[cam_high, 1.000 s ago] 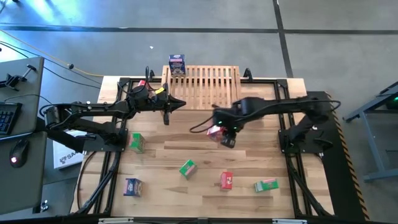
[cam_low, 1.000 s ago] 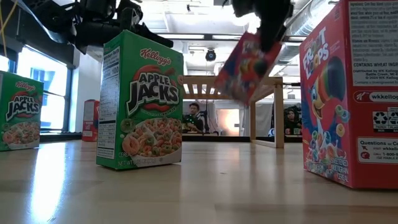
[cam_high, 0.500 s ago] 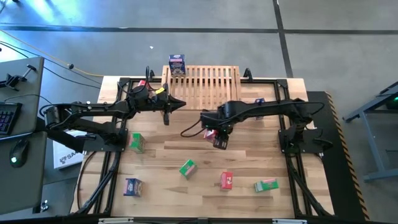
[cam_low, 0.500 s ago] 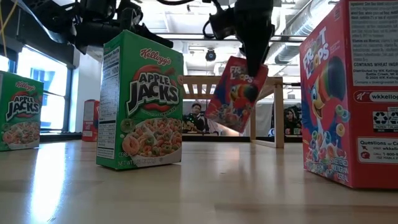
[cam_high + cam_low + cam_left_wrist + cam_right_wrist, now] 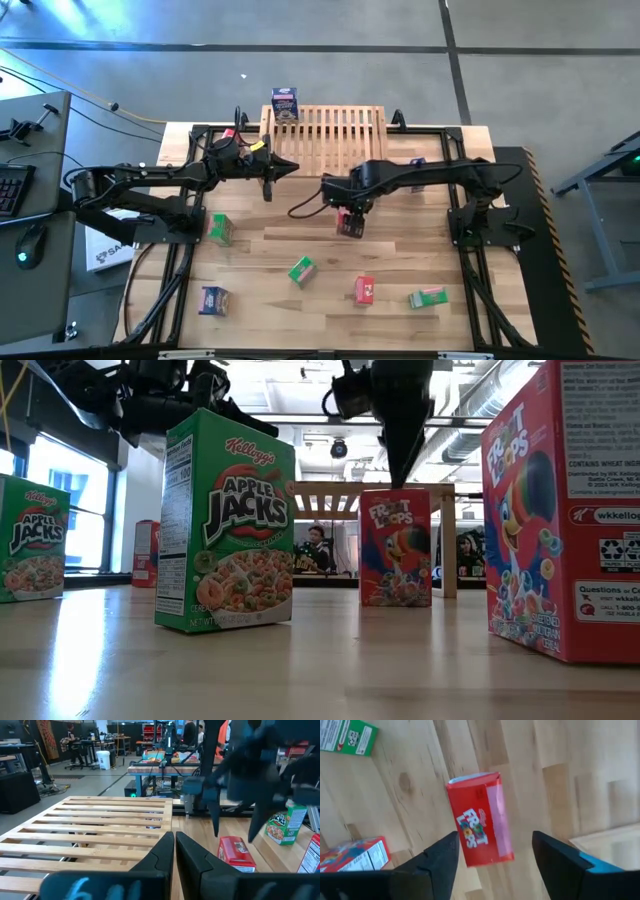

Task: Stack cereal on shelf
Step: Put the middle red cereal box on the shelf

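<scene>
Cereal: a red box stands upright on the table, directly under the right gripper, whose fingers stand wide apart above it and hold nothing. In the overhead view that gripper hangs near the table's centre with the box beneath it, and the shelf lies just beyond at twelve o'clock. From there, a blue box sits at the shelf's far left corner, at eleven o'clock. Loose boxes lie toward six o'clock: green, red, green, blue, plus a green one at nine o'clock. The left gripper waits, pinched shut, by the shelf's left front corner. The likely risk: the red box is on the table rather than the shelf, so it probably needs regrasping. A fingertip coming down off-centre could tip the tall, narrow box. Lifted crooked, it could catch the shelf's front edge.
</scene>
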Controlling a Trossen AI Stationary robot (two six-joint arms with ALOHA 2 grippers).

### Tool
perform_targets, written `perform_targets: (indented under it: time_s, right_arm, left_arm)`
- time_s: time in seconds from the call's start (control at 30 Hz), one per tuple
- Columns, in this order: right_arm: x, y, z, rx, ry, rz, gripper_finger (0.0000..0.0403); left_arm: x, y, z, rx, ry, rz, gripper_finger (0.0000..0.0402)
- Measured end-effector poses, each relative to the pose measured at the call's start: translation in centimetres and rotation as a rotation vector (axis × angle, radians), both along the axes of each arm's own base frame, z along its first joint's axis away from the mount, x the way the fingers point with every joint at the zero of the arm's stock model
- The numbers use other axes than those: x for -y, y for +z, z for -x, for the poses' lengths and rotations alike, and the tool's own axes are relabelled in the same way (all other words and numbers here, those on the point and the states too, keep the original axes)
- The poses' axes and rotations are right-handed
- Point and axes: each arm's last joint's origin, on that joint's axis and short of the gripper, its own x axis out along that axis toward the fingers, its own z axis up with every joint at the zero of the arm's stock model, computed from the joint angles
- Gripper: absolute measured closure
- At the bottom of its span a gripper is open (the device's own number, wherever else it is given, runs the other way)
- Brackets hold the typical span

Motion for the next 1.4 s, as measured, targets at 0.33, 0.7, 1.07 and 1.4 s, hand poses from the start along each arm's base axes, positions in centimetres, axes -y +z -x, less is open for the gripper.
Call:
perform_targets:
  time_s: [0.33, 0.7, 1.07, 1.4]
  right_arm:
    - [-2.4, 3.8, 1.4, 0.085, 0.117, 0.038, 0.0207]
    - [-0.7, 0.3, 1.1, 0.087, 0.027, -0.002, 0.0157]
    - [-0.3, -2.8, 0.2, 0.035, 0.082, 0.015, 0.0123]
    - [-0.1, -5.5, 0.6, 0.007, 0.061, -0.042, 0.0157]
  left_arm:
    - [0.0, -0.2, 0.0, -0.016, -0.004, 0.002, 0.0392]
    - [0.0, -0.1, 0.0, -0.013, -0.004, -0.001, 0.0392]
    - [0.0, -0.1, 0.0, -0.011, -0.004, -0.003, 0.0392]
    - [0.0, -0.1, 0.0, -0.011, -0.003, -0.003, 0.0392]
